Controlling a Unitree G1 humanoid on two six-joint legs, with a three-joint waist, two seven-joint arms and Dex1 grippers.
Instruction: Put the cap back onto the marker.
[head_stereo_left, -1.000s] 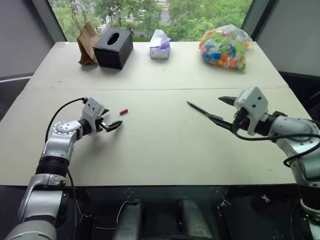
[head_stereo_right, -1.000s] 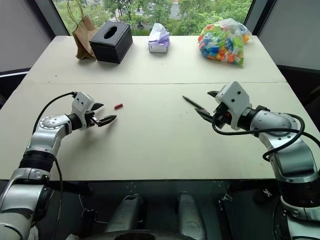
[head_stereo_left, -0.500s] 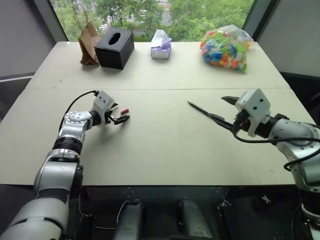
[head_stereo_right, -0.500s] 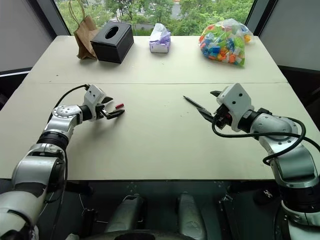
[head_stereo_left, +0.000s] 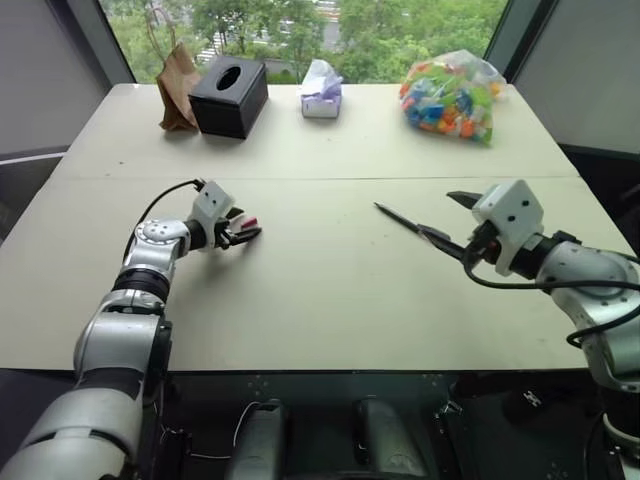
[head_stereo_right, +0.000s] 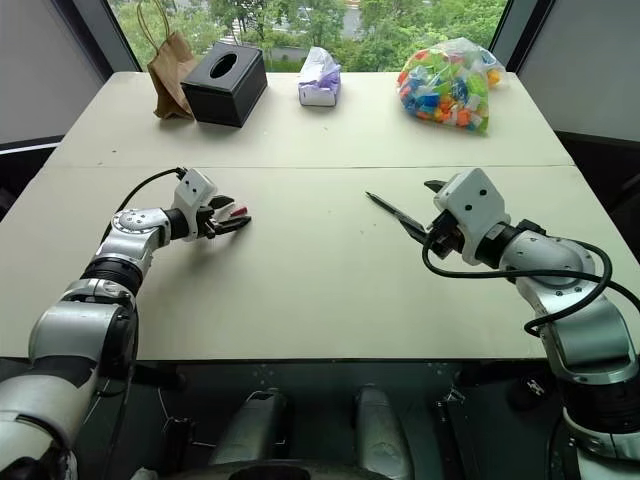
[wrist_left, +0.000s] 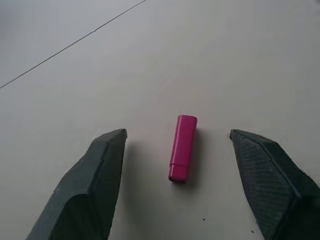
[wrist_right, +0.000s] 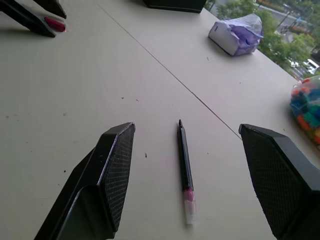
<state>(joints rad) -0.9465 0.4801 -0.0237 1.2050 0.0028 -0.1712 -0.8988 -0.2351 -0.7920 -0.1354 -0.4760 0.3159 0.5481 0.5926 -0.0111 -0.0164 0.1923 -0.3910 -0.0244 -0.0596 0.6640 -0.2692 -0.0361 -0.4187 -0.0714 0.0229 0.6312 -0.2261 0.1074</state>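
Clearly the cap (wrist_left: 182, 148) lies flat on the pale table (head_stereo_left: 320, 290), a little pink cylinder on the robot's left side, and the left gripper (wrist_left: 179, 170) has its two black fingers (wrist_left: 100, 175) standing on either side of it, with a gap on each side, so nothing is gripped yet. I think the fingers are placed like this so that one closing motion can pinch the cap across its width. The marker (wrist_right: 185, 167) lies well apart, on the right half of the table, and the right gripper (wrist_right: 200, 180) is spread wide with the marker between its fingers, not touching it; probably it waits to pick the marker up. From the head view the cap is only a small red dot at the left fingertips and the marker a thin dark line. The wrist views give more: the left one shows the free space around the cap, and the right one shows the marker's pinkish, clear end nearest to the gripper.
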